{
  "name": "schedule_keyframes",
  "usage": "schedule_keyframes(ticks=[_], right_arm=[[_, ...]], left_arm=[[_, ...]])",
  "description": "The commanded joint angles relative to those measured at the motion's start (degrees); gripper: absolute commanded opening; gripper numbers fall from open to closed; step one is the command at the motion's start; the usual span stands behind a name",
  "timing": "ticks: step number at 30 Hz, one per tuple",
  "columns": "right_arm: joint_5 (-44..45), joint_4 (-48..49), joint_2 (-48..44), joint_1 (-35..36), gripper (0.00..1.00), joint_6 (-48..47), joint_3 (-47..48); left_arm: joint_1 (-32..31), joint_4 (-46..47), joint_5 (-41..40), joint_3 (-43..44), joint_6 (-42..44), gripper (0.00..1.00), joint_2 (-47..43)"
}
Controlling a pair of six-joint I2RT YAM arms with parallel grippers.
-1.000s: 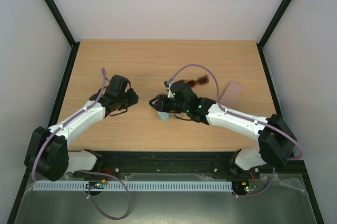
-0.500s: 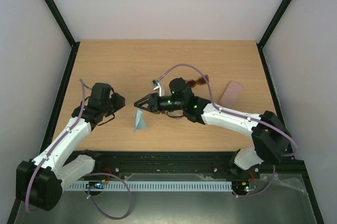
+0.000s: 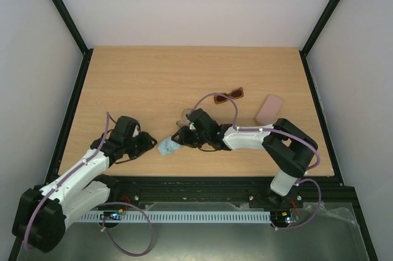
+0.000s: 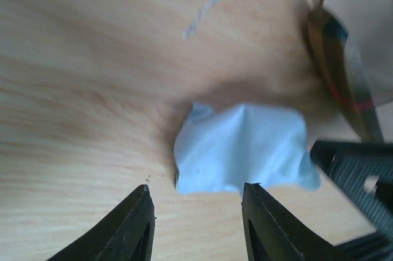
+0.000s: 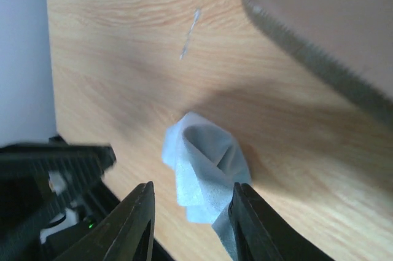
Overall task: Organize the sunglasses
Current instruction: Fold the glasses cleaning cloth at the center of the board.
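The reddish-brown sunglasses (image 3: 230, 94) lie flat on the bench (image 3: 135, 77), right of centre and toward the far side. Their long axis runs across the bench, the right end tipped a little farther away. A flat pink case (image 3: 269, 109) sits near them on the right, not touching.

The pair lies beyond and to the right of both sets of jaws. The right arm (image 3: 258, 135) is the nearer one, its forearm stretching past just on the near side of them. Its jaws point leftward, away from the pair, so I judge a reach would mean swinging back round.

The right jaws stand partly open, clear space between the tips, with a crumpled blue cloth (image 3: 166, 147) hanging from them. The left jaws, coming from the other side, are parted too and hold nothing, the cloth just ahead of their tips.

The wire-framed pair I cannot pick out for certain; a grey rounded shape (image 3: 184, 113) beside the right wrist may be it. The left wrist view cuts off a blurred brown rim (image 4: 344, 64) with a red stripe.
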Motion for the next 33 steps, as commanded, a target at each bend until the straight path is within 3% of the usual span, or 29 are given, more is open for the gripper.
schedule_keyframes(ticks=[1, 5, 12, 24, 33], right_arm=[[7.81, -1.97, -0.64, -0.03, 0.35, -1.25, 0.44], [8.19, -1.73, -0.6, -0.06, 0.34, -0.63, 0.03], [7.65, -1.59, -0.17, -0.1, 0.34, -0.76, -0.09], [7.11, -2.95, 0.34, -0.04, 0.33, -2.26, 0.55], [7.96, -5.23, 0.14, -0.05, 0.33, -3.84, 1.28]], left_arm=[[-3.84, 3.13, 4.06, -3.92, -5.98, 0.43, -0.96], [-5.65, 11.39, 6.66, -7.15, -8.97, 0.45, 0.96], [-5.86, 14.94, 1.59, -6.23, -7.16, 0.46, 6.02], [-5.77, 22.42, -0.15, -5.84, -7.87, 0.18, 9.87], [-5.62, 21.13, 0.22, -4.23, -5.37, 0.02, 11.15]])
